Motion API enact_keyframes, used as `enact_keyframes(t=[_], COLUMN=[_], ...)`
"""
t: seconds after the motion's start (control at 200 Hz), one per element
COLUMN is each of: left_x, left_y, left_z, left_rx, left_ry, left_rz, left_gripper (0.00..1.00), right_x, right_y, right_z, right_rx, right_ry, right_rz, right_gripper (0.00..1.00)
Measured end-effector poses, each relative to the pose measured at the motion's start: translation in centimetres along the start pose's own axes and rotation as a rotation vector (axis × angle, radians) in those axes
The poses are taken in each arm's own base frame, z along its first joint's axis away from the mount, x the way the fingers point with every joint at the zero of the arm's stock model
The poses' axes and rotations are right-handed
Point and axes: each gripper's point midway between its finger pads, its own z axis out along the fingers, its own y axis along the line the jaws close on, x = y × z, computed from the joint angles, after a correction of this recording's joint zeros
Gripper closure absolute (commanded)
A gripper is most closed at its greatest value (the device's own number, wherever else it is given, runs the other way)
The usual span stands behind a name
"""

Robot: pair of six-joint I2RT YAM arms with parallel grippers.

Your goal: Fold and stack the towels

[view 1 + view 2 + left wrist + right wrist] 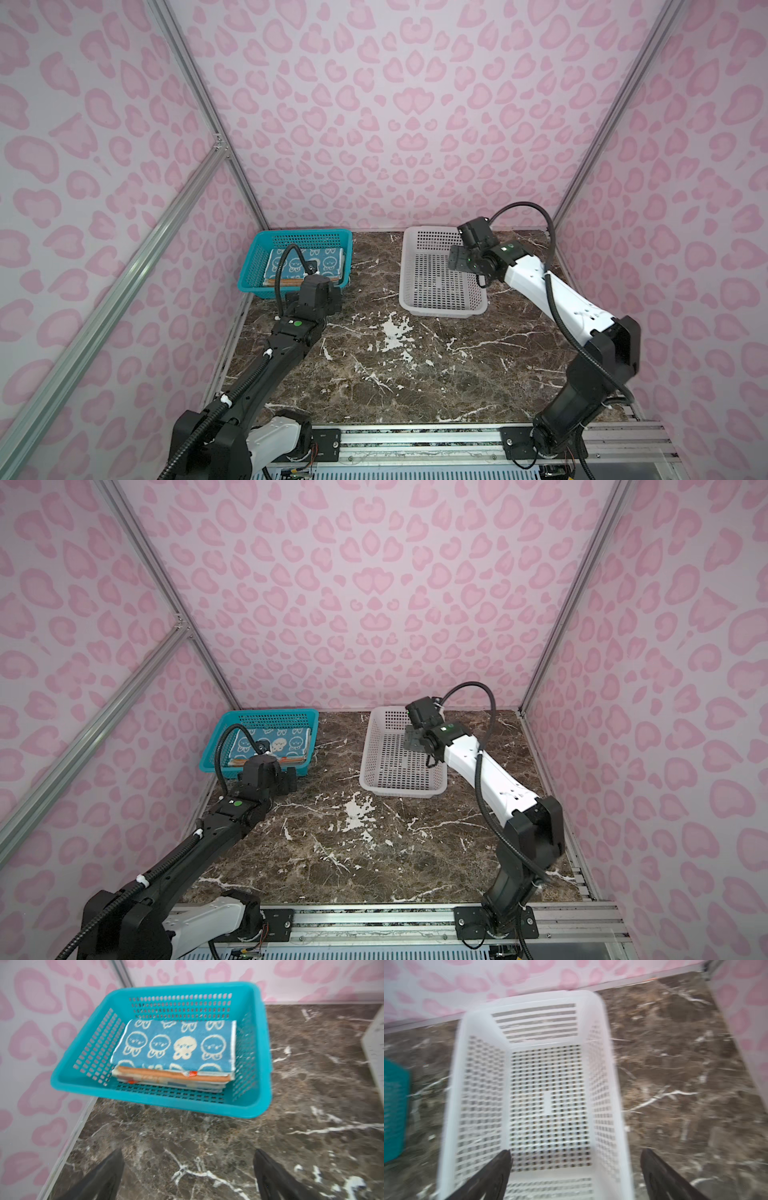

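1. Towels [176,1047]: folded stack inside teal basket [158,1106], far left corner of the table [415,374].
2. Left jaws and right jaws: both open, empty.
3. Risk: a jaw dipping in could snag the top towel, skewing the stack.

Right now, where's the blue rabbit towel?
In both top views the blue towel lies back left, topping the folded stack inside the teal basket, directly over the orange towel and just ahead of the left gripper.
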Motion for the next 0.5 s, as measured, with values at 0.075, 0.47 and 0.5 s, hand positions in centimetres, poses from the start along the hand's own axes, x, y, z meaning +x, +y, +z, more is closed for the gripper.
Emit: enact_keyframes(t=[0.075, 0.47, 0.5], left_x=[0.6, 6.7, 6.7], left_y=[1.7, 5.0, 5.1], left_z=[1.1, 4.9, 4.8], left_rx=[-0.068, -0.198, -0.194], left_ry=[-0.01, -0.026, -0.046], left_rz=[-0.04, -0.097, -0.106], left_gripper=[0.02, 0.02, 0.02], right_x=[1.3, 10.1, 10.1], right_y=[-6.1, -18.3, -18.3], right_z=[1.4, 6.5, 6.8], right_rx=[0.139, 0.438, 0.438], right_ry=[-0.045, -0.196, -0.212], right_rz=[0.021, 0.066, 0.061], right_gripper=[0.02, 0.02, 0.02])
